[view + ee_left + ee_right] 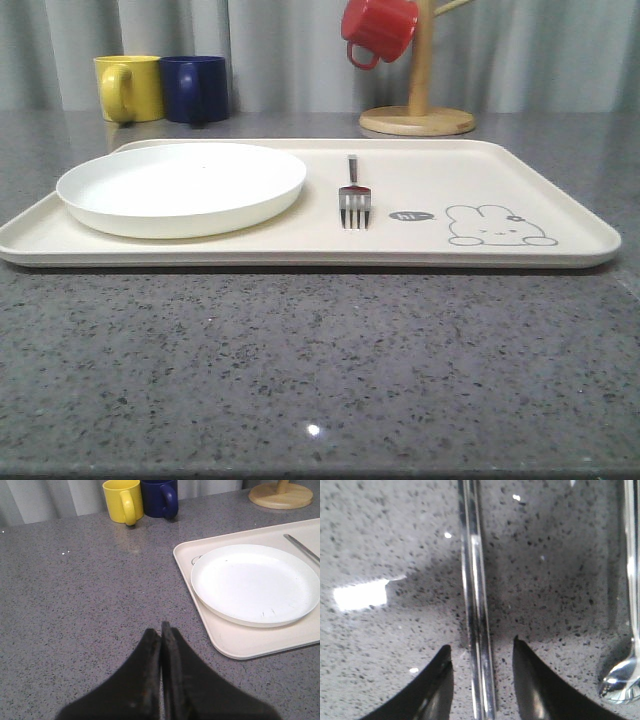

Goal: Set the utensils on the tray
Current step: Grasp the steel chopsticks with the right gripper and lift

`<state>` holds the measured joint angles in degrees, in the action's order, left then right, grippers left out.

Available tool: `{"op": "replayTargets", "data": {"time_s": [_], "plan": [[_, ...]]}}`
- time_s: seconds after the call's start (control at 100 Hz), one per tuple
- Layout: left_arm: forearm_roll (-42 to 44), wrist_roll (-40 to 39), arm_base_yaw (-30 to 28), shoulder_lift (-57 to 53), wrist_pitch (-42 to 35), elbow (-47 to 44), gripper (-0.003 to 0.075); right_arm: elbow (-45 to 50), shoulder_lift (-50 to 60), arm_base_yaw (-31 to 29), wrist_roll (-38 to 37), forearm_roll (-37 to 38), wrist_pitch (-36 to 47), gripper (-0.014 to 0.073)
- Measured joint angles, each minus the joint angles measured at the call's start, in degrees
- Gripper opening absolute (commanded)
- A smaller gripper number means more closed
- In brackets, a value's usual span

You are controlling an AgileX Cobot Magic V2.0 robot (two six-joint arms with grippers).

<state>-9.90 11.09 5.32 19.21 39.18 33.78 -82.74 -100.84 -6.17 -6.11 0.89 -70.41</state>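
One fork (354, 193) is laid on the tray (500, 170) beside one white plate (182, 187); two chopsticks (477, 605) are straddled by the parted right tool (481, 680) on the bench (395, 540); one spoon (626, 645) nearby; left tool (161, 635) closed, empty

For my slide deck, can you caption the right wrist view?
Open right end effector straddling the chopsticks on the grey countertop, spoon alongside.
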Motion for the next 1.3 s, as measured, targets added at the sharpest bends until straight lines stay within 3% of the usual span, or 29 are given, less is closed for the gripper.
{"op": "replayTargets", "data": {"time_s": [0.29, 0.36, 0.5, 0.87, 1.13, 1.3], "plan": [[0.0, 0.0, 0.0, 0.0, 0.0, 0.0, -0.0019, 1.9, -1.7, -0.2, 1.5, -0.3, 0.0, 0.0288], [0.0, 0.0, 0.0, 0.0, 0.0, 0.0, -0.0019, 1.9, -1.7, -0.2, 1.7, -0.9, 0.0, 0.0197], [0.0, 0.0, 0.0, 0.0, 0.0, 0.0, -0.0019, 1.9, -1.8, -0.2, 1.8, -1.2, 0.0, -0.0077], [0.0, 0.0, 0.0, 0.0, 0.0, 0.0, -0.0019, 1.6, 0.8, 1.7, 1.7, -1.2, 0.8, -0.0067], [0.0, 0.0, 0.0, 0.0, 0.0, 0.0, -0.0019, -4.8, 5.0, 12.7, 1.9, -2.0, 0.0, -0.0067], [0.0, 0.0, 0.0, 0.0, 0.0, 0.0, -0.0019, -6.5, 3.2, 21.4, -3.0, -5.5, 0.0, -0.0067]]}}
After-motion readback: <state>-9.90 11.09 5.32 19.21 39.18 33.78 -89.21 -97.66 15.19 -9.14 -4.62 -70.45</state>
